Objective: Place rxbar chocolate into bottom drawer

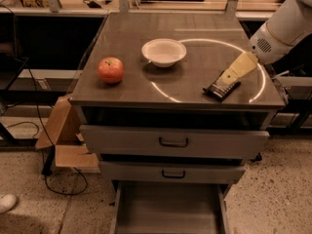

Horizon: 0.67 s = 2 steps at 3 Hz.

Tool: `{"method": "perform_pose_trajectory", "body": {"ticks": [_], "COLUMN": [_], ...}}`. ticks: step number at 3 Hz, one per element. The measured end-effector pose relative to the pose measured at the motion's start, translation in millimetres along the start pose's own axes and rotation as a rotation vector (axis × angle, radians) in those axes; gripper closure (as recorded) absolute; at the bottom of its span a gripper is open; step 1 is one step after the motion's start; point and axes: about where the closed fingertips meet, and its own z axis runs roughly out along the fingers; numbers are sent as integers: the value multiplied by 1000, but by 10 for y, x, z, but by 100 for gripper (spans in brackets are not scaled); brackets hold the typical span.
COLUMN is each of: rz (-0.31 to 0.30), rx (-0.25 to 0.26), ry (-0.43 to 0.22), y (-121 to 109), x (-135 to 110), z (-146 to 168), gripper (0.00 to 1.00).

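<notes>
Lying at the right of the frame, near the front edge of the cabinet top [131, 38], the rxbar chocolate [220, 89] is resting flat, its dark wrapper angled toward the corner. It is sitting where an arm coming from the right can get at it without crossing anything else. The gripper [228, 77] is reaching down onto it from the upper right, its pale tip meeting the bar's far end; from where I am standing I cannot tell whether it is parted or closed, or whether it is gripping the bar at all. The white arm [280, 30] behind it is slanting in from the frame's right edge, which I take to be why the gripper is approaching at a tilt and not from straight above.

Further left, a white bowl [164, 52] is standing near the middle of the top, well apart from the bar, and a red apple [111, 70] is sitting toward the left edge. Neither is getting in the way.

Below, at the bottom centre of the frame, the bottom drawer [168, 211] is hanging pulled out, showing a plain grey inside, evidently waiting to receive the bar. The two upper drawers [173, 142] are staying pushed in, so nothing is blocking a drop from above. By my judgement the pick is only beginning.
</notes>
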Motion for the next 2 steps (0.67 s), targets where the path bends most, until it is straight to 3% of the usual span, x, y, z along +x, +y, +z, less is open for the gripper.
{"method": "perform_pose_trajectory", "body": {"ticks": [1,2], "rz": [-6,-6], "rx": [-62,-62], "ry": [20,20], "y": [81,81], "x": [13,13], "z": [80,80], "gripper": [0,0]}}
